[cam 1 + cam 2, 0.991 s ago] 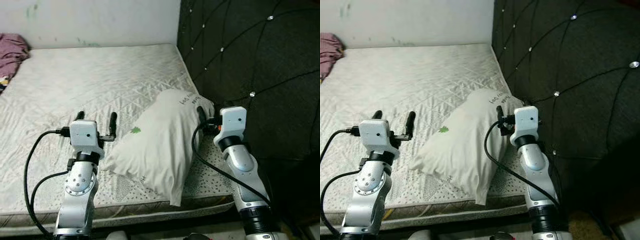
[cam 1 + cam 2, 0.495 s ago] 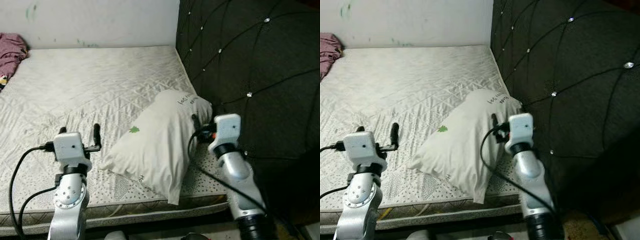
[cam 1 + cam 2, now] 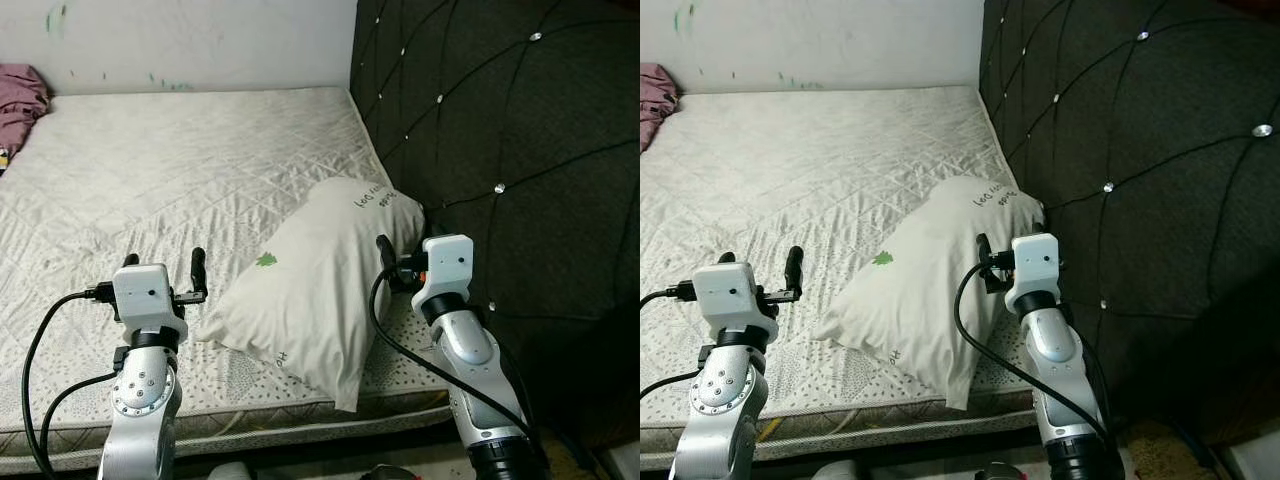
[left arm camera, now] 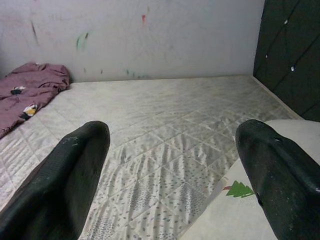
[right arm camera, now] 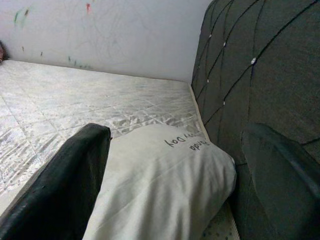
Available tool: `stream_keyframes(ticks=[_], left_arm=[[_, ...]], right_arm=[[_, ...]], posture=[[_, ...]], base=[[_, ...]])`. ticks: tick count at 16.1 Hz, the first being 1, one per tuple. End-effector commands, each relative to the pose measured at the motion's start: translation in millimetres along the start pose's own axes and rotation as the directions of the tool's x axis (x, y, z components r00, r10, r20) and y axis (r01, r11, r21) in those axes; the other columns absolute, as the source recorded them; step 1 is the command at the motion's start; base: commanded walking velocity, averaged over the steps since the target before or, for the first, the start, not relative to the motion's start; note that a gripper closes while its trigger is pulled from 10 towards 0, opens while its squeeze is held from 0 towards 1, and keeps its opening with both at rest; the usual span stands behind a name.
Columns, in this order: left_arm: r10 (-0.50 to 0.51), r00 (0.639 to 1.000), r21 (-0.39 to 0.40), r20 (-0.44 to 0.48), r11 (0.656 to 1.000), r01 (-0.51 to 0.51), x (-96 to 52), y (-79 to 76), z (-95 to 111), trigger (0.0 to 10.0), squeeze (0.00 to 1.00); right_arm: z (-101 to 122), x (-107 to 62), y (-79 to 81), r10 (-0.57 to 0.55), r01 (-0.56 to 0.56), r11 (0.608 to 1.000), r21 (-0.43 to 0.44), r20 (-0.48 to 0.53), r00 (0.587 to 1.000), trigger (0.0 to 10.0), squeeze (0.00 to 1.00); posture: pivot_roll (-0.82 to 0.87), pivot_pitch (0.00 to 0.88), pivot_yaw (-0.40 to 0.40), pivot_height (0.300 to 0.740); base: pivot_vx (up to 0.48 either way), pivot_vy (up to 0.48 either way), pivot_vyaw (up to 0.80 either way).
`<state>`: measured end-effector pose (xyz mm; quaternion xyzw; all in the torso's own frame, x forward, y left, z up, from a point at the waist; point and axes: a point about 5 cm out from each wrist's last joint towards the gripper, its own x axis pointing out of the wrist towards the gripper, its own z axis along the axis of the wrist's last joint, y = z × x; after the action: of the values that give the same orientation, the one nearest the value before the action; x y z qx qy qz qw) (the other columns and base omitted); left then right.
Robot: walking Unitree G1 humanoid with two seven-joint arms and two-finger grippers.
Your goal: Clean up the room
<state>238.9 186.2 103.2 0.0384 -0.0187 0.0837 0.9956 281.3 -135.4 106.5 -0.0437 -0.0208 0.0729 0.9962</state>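
Observation:
A white pillow (image 3: 320, 280) with a small green tree print lies at an angle on the mattress (image 3: 180, 160), its top end against the black tufted headboard (image 3: 500, 130). My left gripper (image 3: 164, 262) is open, just left of the pillow's lower corner and above the mattress, with nothing between its fingers. My right gripper (image 5: 177, 135) is open by the pillow's right side, between pillow and headboard; one finger (image 3: 382, 248) stands next to the pillow's edge. In the left wrist view the pillow's corner (image 4: 235, 220) sits by one finger.
A crumpled maroon cloth (image 3: 20, 100) lies at the far left end of the mattress against the white wall (image 3: 180, 40). The mattress's front edge (image 3: 250, 425) runs just before me. The headboard closes off the right side.
Over the last second both grippers have drawn back toward me and sit lower in view. The pillow lies where it was. The view has shifted slightly.

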Motion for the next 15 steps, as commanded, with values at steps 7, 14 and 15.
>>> stream_keyframes(ticks=[7,14,15], left_arm=[[0.005,1.000,0.001,0.029,1.000,-0.005,3.2,-0.8,9.0,10.0,0.00],[0.009,0.999,0.012,0.032,1.000,-0.009,3.4,-0.2,10.1,10.0,0.00],[0.007,0.999,0.012,0.032,1.000,-0.008,3.1,-0.5,10.0,10.0,0.00]], right_arm=[[10.1,2.1,1.2,0.025,-0.025,1.000,-0.013,0.029,0.999,10.0,0.00],[8.9,2.3,1.7,0.035,-0.035,0.999,-0.011,0.016,0.999,10.0,0.00],[8.8,2.1,1.8,0.037,-0.037,0.999,-0.010,0.016,0.999,10.0,0.00]], posture=[[-0.02,0.030,-0.002,0.671],[-0.02,0.038,-0.005,0.666],[-0.02,0.038,-0.006,0.656]], base=[[0.000,0.000,0.00],[0.000,0.000,0.00],[0.000,0.000,0.00]])
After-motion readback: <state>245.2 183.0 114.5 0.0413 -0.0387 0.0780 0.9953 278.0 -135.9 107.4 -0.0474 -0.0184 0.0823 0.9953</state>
